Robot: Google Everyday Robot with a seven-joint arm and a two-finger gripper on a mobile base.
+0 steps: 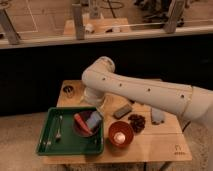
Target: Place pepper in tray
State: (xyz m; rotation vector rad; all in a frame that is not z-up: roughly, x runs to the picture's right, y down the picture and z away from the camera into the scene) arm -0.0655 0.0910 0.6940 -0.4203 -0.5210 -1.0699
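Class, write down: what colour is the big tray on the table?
Green tray, best in the camera view; the gripper hangs above its right side, well above the pepper.

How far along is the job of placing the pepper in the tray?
Looks done: the pepper lies inside the green tray, beside a blue sponge. In hand: the end effector hangs by the tray's far rim, well above the pepper. Left: likely only drawing the arm clear.
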